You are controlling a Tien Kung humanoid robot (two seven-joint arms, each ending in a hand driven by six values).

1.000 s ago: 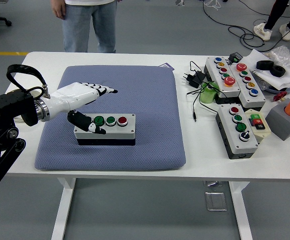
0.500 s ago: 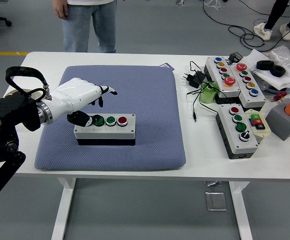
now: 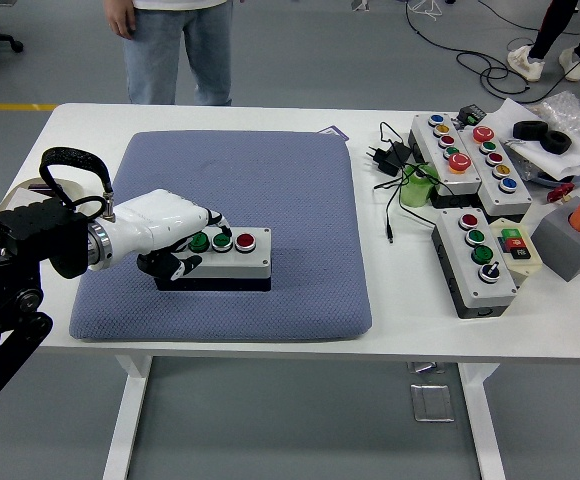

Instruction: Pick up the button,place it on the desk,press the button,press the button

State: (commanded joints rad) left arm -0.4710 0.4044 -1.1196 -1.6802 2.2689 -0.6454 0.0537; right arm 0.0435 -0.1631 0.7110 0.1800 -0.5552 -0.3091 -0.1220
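We are watching the left hand lying low at centre-left of the frame, white shell over the left end of the button box, black fingers curling down around that end; we are reading it as reaching a finger to the middle green button to press it, though the contact under the palm is hidden. The right hand is not showing anywhere.

The box is sitting flat on the blue-grey pad in the middle of the frame. Its green buttons are lying right at the fingertips, the red button clear toward the right end.

For the press, we are judging that the fingertip wants to come down on the top of the middle green button, not on the box's side walls. The box is not being held or lifted; it is staying on the pad for the press. The bare white table between pad and the other control boxes at right looks free, well short of the cables

A person is standing at the top left of the frame, hands off the table
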